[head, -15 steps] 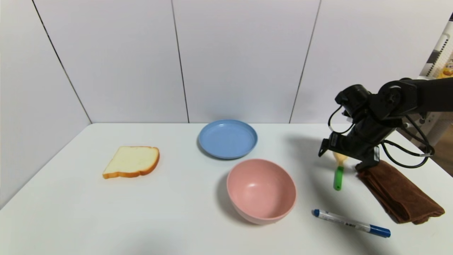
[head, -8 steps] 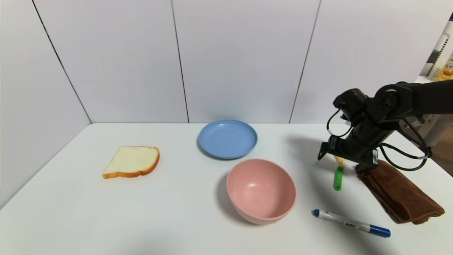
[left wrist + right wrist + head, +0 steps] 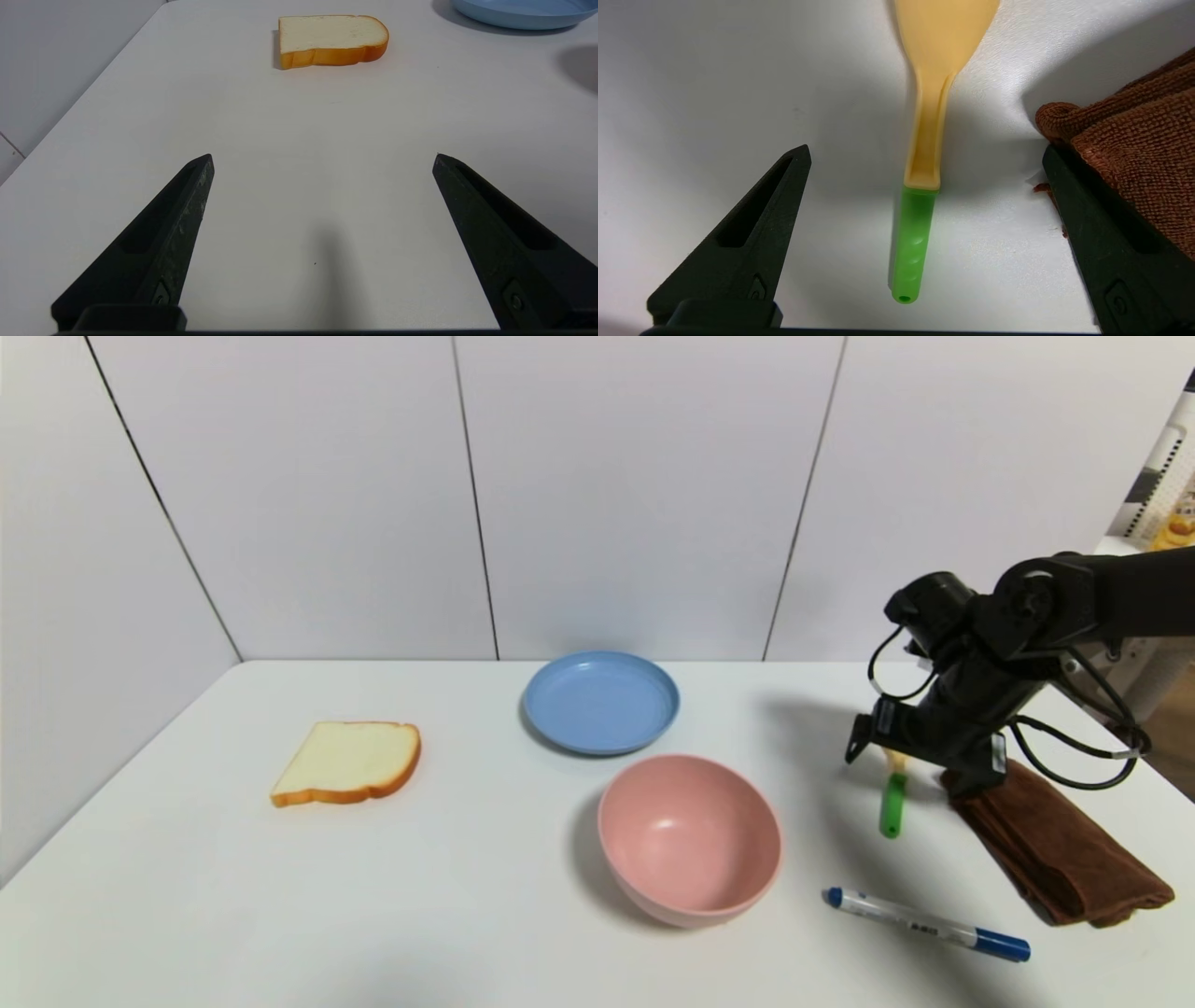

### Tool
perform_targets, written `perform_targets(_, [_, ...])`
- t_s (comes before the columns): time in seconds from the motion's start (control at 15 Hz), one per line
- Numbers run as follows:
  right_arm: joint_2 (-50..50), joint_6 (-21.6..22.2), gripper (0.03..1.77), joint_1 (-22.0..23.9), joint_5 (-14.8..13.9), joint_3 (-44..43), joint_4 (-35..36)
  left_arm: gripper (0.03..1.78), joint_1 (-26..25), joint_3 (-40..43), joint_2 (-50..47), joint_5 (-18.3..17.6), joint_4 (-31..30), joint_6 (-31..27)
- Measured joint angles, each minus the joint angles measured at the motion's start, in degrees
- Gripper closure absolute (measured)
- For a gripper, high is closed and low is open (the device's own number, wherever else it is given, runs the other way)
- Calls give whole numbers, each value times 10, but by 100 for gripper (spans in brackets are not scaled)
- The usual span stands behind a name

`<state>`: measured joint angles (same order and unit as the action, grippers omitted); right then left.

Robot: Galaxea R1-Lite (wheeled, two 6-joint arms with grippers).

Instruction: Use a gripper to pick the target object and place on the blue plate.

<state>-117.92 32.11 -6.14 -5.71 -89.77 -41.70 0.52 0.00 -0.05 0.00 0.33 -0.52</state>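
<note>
Straddling the toy spoon [image 3: 920,186] with fingers spread wide, the right gripper [image 3: 924,158] brushes the brown cloth [image 3: 1139,140]; the left gripper [image 3: 322,161] gapes too.

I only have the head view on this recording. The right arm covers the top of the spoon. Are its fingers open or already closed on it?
Observer: Open. In the right wrist view the right gripper straddles the spoon, with table showing on both sides.
Operator: Anything crowding the grasp?
Observer: Yes, one finger touches the edge of the brown cloth.
Operator: And the left arm?
Observer: The left gripper is open over bare table, with the bread slice beyond it.
</note>
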Motion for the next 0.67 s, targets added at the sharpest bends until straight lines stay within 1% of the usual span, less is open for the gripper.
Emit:
perform_targets(0.6, [-1,-1,9,4,0,0,0,12,0,0,0,0,0,0])
perform_targets(0.67, [-1,-1,14,3,3,1,-1,12,0,0,0,0,0,0])
